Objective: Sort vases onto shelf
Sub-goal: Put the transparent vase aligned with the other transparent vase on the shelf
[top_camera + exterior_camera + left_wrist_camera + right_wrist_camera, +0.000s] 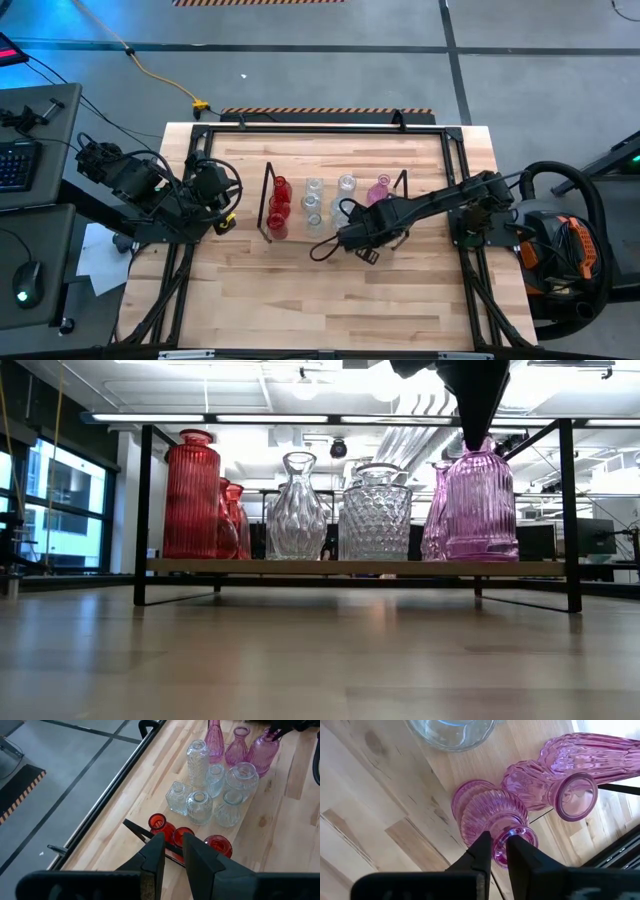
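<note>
While the right arm is reaching in from the right side of the table (300,300), the right end effector (499,851) is pinching the lip of a ribbed pink vase (490,812). One finger is sitting inside the mouth and the other outside, so the jaws are standing narrow on the thin glass wall. This kind of grip is keeping the vase upright and is leaving its body free, so it is not knocking the two other pink vases (570,790) standing just beside it.

The held vase is standing at the right end of the shelf (300,567), on the near side. In the low view its base seems to be resting already on the wooden board, but I cannot say this for sure, because the lower edge of the glass is hard to separate from the board.

The sorting is going by colour. The red vases (279,205) are filling the left end, the clear vases (314,205) are taking the middle, and the pink ones are gathering at the right. That is probably why this vase is being brought to this end and not to another.

The left end effector (173,840) is waiting above the left part of the table, near the red end of the shelf. Its fingers are showing a narrow gap and are holding nothing. It is staying apart from the shelf, so it is not blocking the right arm.

No vase is lying on the bare table, so the task appears to be nearing its end.
</note>
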`<state>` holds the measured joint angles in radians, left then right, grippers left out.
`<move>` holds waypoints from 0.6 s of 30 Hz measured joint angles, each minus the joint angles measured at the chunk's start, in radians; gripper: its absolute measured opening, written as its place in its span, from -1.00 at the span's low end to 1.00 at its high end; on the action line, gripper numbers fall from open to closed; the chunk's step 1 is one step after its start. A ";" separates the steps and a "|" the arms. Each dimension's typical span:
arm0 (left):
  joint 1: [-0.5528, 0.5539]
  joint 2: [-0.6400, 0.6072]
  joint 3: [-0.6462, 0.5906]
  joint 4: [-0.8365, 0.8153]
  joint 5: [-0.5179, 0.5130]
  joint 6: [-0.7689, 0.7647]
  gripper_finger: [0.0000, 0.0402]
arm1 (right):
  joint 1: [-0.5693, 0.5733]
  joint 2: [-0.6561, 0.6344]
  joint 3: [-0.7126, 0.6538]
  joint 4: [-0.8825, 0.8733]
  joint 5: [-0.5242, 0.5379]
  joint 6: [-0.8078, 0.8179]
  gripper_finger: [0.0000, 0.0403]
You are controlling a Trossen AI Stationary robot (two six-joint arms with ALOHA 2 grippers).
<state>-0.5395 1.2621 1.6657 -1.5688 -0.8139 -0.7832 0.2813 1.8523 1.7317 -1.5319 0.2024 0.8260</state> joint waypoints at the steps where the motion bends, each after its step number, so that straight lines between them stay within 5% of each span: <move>1: 0.000 0.000 0.000 0.000 0.000 0.000 -0.70 | 0.000 0.000 0.000 0.000 0.000 -0.002 -0.87; 18: 0.000 0.000 0.000 -0.001 -0.005 0.000 -0.70 | -0.001 0.001 0.000 0.005 0.005 -0.018 -0.67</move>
<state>-0.5393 1.2621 1.6657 -1.5694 -0.8190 -0.7830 0.2806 1.8534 1.7313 -1.5273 0.2070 0.8082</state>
